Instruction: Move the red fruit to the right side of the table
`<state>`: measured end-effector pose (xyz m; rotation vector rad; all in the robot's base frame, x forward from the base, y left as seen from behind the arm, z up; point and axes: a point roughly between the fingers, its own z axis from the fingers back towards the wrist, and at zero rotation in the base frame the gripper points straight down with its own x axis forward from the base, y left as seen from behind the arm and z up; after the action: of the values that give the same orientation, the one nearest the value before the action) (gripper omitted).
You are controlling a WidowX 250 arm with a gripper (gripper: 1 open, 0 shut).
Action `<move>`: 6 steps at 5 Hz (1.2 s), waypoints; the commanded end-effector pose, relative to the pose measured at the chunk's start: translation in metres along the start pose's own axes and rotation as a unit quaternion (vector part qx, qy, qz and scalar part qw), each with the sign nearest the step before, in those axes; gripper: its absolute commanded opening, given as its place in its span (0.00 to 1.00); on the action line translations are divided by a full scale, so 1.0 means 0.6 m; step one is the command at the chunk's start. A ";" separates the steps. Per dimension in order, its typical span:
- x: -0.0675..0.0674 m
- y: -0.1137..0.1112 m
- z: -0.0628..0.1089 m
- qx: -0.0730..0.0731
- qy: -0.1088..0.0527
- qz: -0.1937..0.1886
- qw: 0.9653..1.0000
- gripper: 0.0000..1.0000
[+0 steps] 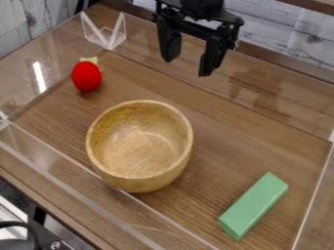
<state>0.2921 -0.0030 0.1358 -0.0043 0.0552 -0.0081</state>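
Note:
The red fruit [88,75], small and glossy with a green stem, rests on the brown wood-grain table [248,127] at the left, close to the clear acrylic wall. My gripper [190,57] hangs above the table's far middle, pointing down, well to the right of the fruit. Its two black fingers [170,44] stand apart with nothing between them.
A round light wooden bowl [140,144] sits in the middle of the table. A green rectangular block [255,205] lies near the front right corner. Low clear acrylic walls [102,34] edge the tabletop, with a folded clear piece at the far left.

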 end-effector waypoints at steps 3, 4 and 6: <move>-0.049 0.129 -0.054 -0.008 -0.017 0.064 0.998 1.00; -0.056 0.203 -0.058 -0.007 -0.043 0.085 0.995 1.00; -0.016 0.295 -0.100 -0.009 -0.082 0.099 0.992 1.00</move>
<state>0.2737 0.1658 0.0592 -0.0449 -0.0544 0.1887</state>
